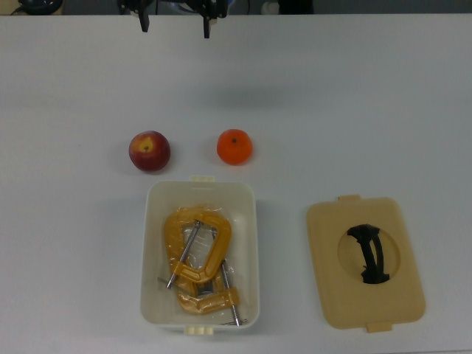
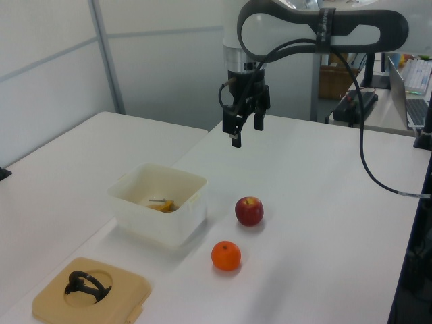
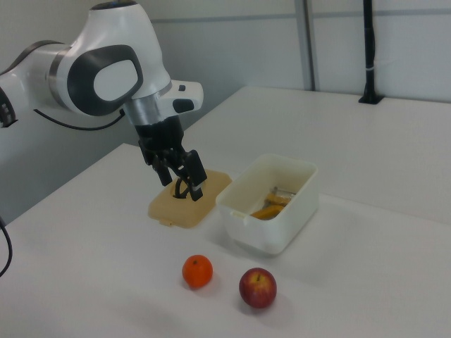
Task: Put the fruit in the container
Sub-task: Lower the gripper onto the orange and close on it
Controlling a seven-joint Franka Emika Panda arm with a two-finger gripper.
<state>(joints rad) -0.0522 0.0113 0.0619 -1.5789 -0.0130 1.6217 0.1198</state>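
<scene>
Two fruits lie on the white table. The bright orange one (image 1: 234,147) (image 2: 226,256) (image 3: 197,271) is a short way from the dark red one with a yellow patch (image 1: 150,151) (image 2: 249,210) (image 3: 257,287). The white tub (image 1: 151,251) (image 2: 182,179) (image 3: 243,204) stands close beside them and holds yellow-orange clamps (image 1: 198,254). My gripper (image 1: 175,28) (image 2: 246,131) (image 3: 183,182) hangs open and empty, well above the table. In the top view it is at the upper edge, beyond the fruits.
A flat tan lid with a black handle (image 1: 365,262) (image 2: 91,290) (image 3: 187,204) lies on the table to the top view's right of the tub. In the left view, desks with equipment stand past the table's far right edge.
</scene>
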